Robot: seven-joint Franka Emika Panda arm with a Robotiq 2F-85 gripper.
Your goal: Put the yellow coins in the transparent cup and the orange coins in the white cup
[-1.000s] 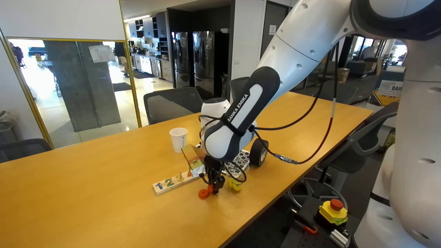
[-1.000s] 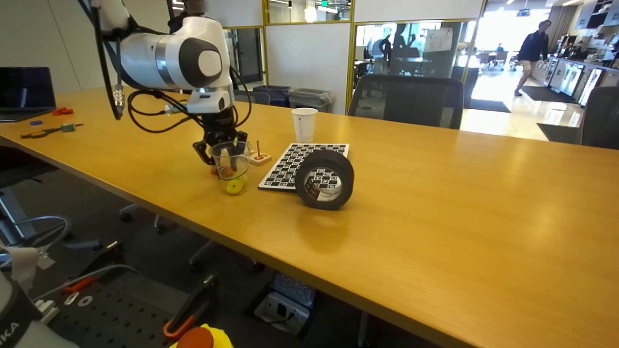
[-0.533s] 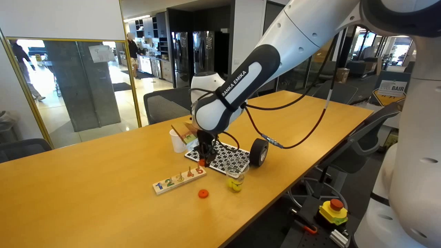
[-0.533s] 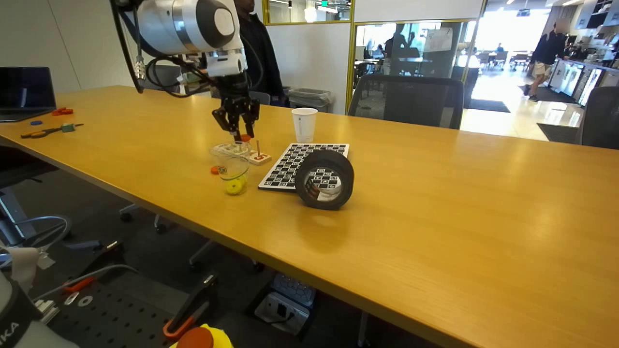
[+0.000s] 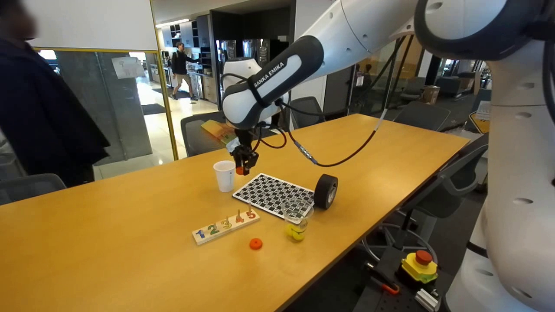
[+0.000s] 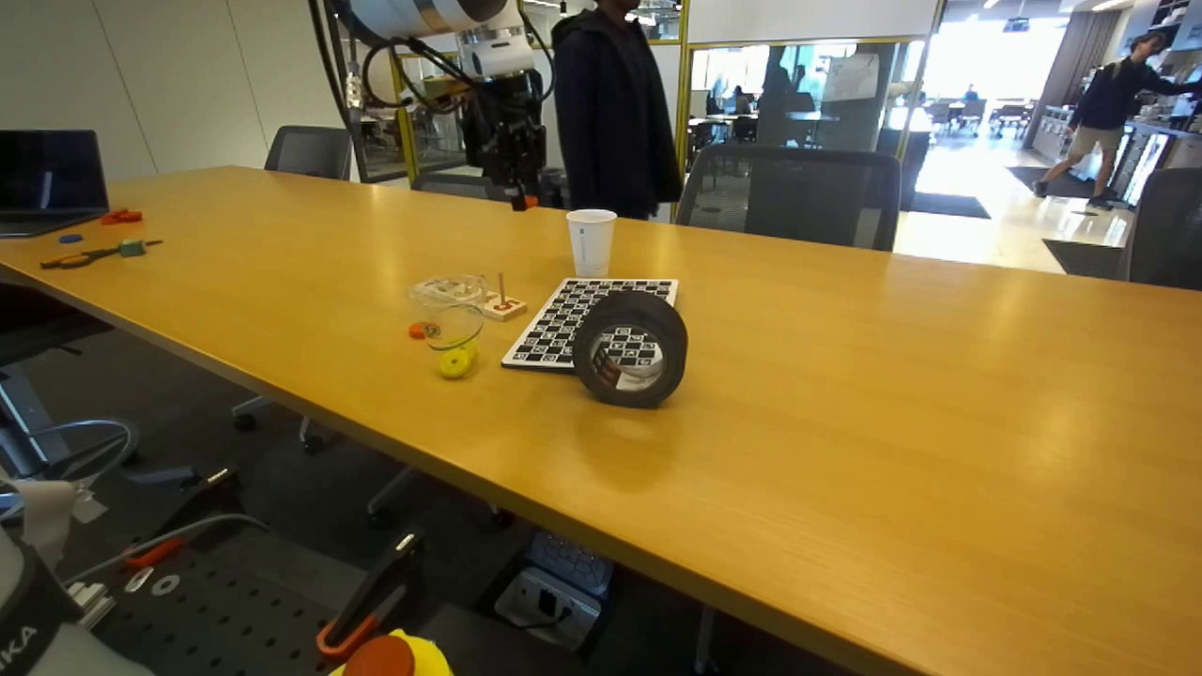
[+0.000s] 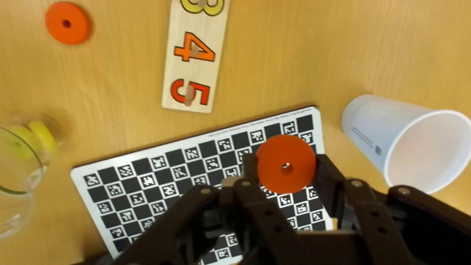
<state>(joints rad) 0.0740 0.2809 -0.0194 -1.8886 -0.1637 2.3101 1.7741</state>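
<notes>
My gripper is shut on an orange coin, held flat-faced between its fingertips above the table. In an exterior view the gripper is raised just beside and above the white cup. The white cup stands upright and also shows in the wrist view, right of the held coin. A second orange coin lies flat on the table; it also shows in the wrist view. The transparent cup stands upright with yellow coins at its bottom.
A numbered peg board lies left of a checkered board. A black tape roll stands on edge by the checkered board. A laptop and pliers are at the table's far end. A person stands behind the table.
My gripper has lifted the orange coin from beside the other one and carried it up, past the peg board, to the white cup. A person has walked in behind the table.
</notes>
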